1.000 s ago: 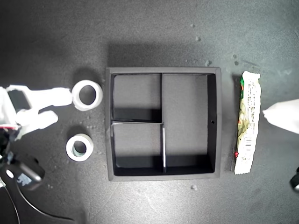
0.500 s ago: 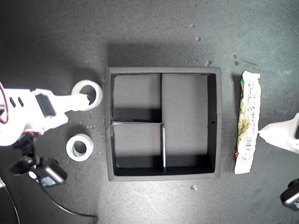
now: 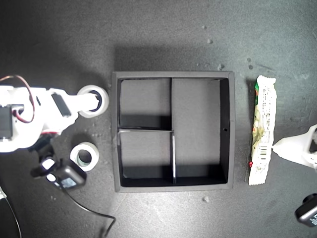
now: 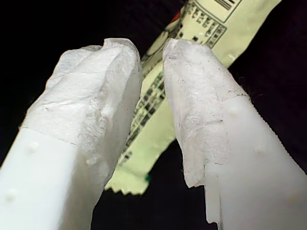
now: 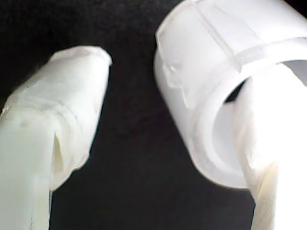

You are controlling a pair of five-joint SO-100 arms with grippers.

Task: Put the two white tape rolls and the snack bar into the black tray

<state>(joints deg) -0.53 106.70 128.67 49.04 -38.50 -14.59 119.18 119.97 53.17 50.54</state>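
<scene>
The black tray sits in the middle of the exterior view with its compartments bare. At the exterior view's left lie two white tape rolls, an upper one and a lower one. My second gripper is open at the upper roll, with one finger inside its hole and the other outside its wall. The snack bar lies beside the tray at the exterior view's right. My first gripper is at the bar's lower part, slightly open, with the wrapper just beyond its tips.
A black wrist camera with a cable hangs near the lower roll. Another black camera shows at the exterior view's lower right. Small crumbs dot the dark surface around the tray.
My second gripper moved toward the tray and slid one finger into the upper roll's hole. My first gripper shifted down along the snack bar toward its lower part.
</scene>
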